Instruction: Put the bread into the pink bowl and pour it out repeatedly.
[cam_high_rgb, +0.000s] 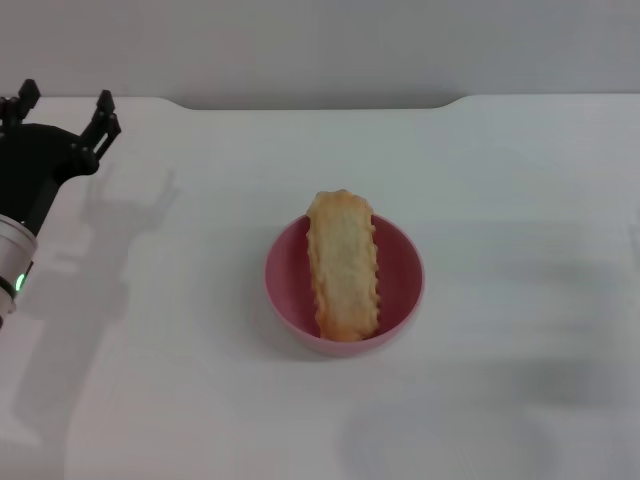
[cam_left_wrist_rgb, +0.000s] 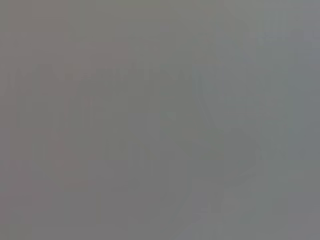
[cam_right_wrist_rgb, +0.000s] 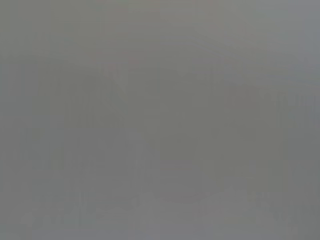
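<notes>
1. Starting nearest the robot: bare white table (cam_high_rgb: 200, 420), marked only by a faint rounded shadow (cam_high_rgb: 445, 440) toward the right of the near edge.
2. Sitting farther in, about mid-table: pink bowl (cam_high_rgb: 405, 290), upright, mouth up, flat on the table and well apart from anything else.
3. Lying in the bowl: bread (cam_high_rgb: 344, 265), set lengthwise from near to far, plain golden-tan side up, with scalloped edges showing down both long sides.
4. Resting with its near end low against the bowl's near wall, just at the rim; reaching with its far end up and a little past the far rim, so slightly tilted. Leaving pink wall showing on either side of the loaf.
5. Entering at the left border, beside the bowl but well apart from it: left arm (cam_high_rgb: 12, 245), with a pale silver segment carrying a small green light (cam_high_rgb: 18, 283), then black housing farther out.
6. Hanging beyond that, at the far left near the table's far edge: left gripper (cam_high_rgb: 67, 95), black, pointing away from the robot. Fingers (cam_high_rgb: 103, 115) spread wide apart, with nothing between them, touching neither bread nor bowl. Throwing a soft grey shadow on the table just to the right.
7. Ending farthest out: table's far edge, stepped partway along, with a grey wall (cam_high_rgb: 320, 40) behind.
8. Showing nothing that can be made out in either wrist view.
</notes>
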